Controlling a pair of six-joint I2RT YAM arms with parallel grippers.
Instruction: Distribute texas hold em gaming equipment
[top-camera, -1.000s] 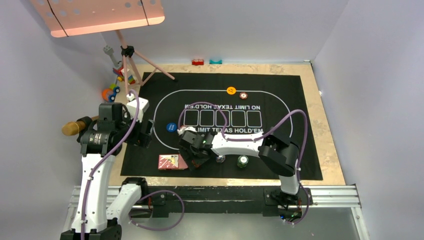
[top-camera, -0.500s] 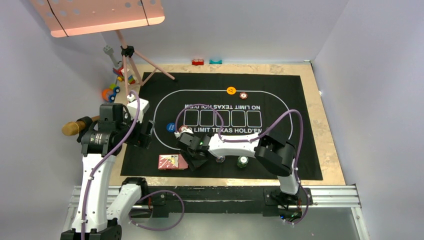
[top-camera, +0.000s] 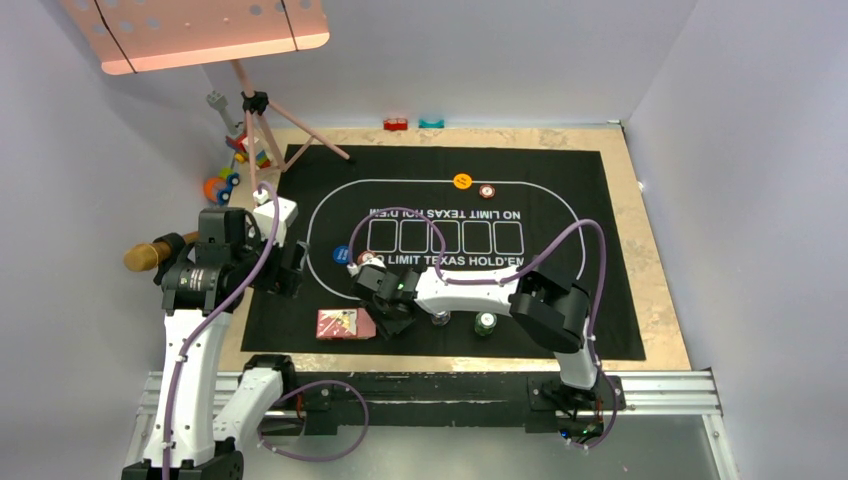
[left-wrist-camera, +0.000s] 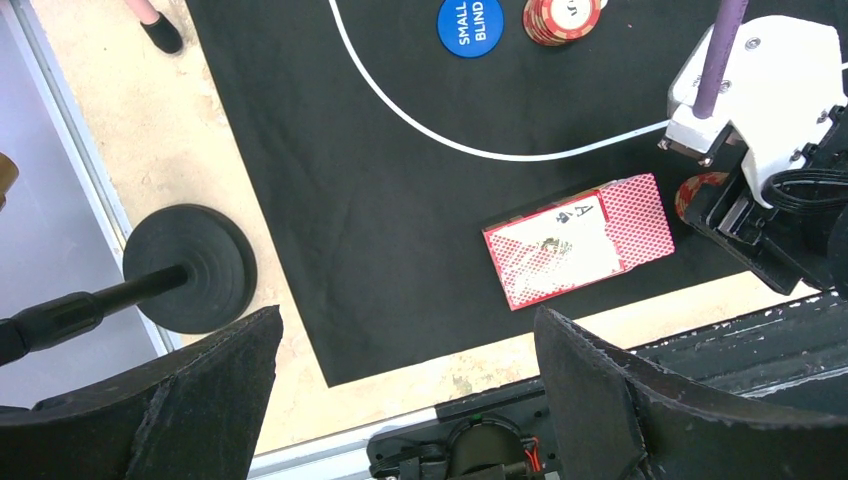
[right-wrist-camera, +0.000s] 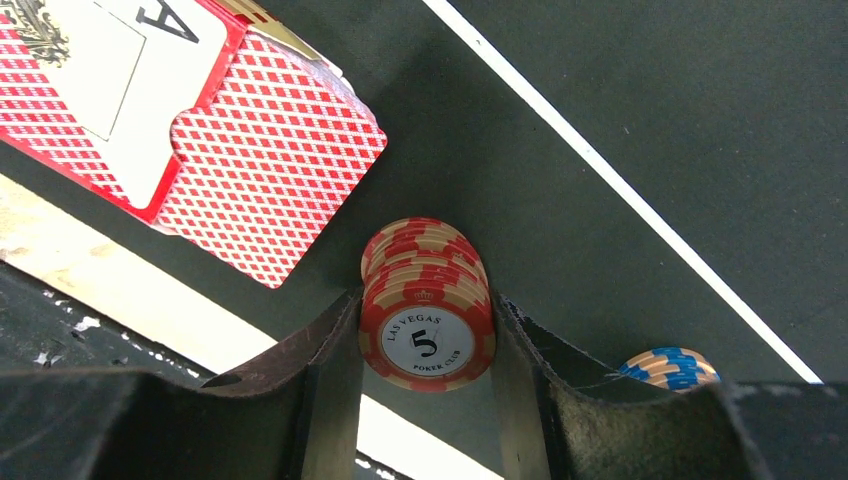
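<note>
My right gripper (right-wrist-camera: 427, 345) is shut on a stack of red chips (right-wrist-camera: 427, 320) marked "5"; both fingers press its sides and it rests on the black mat (top-camera: 560, 170). Just left of it lies the red-backed card box (right-wrist-camera: 200, 130), also the card box (top-camera: 345, 323) near the front edge. Blue chips (right-wrist-camera: 672, 367) peek out on the right. A grey-black chip stack (top-camera: 440, 318) and a green one (top-camera: 485, 323) sit beside my right gripper (top-camera: 388, 318). My left gripper (left-wrist-camera: 405, 390) hangs open and empty over the mat's near left corner. The blue small-blind button (left-wrist-camera: 470, 22) and more red chips (left-wrist-camera: 561, 17) lie farther in.
An orange button (top-camera: 462, 181) and a chip stack (top-camera: 486, 191) sit at the oval's far side. A tripod (top-camera: 262, 120) and colourful toy pieces (top-camera: 225, 185) stand at the far left, red (top-camera: 396, 124) and teal (top-camera: 431, 123) blocks at the back. A black round stand base (left-wrist-camera: 190, 267) rests left of the mat.
The right gripper's jaws have closed in onto the red chip stack, and that arm has shifted slightly left. The left arm has not moved.
</note>
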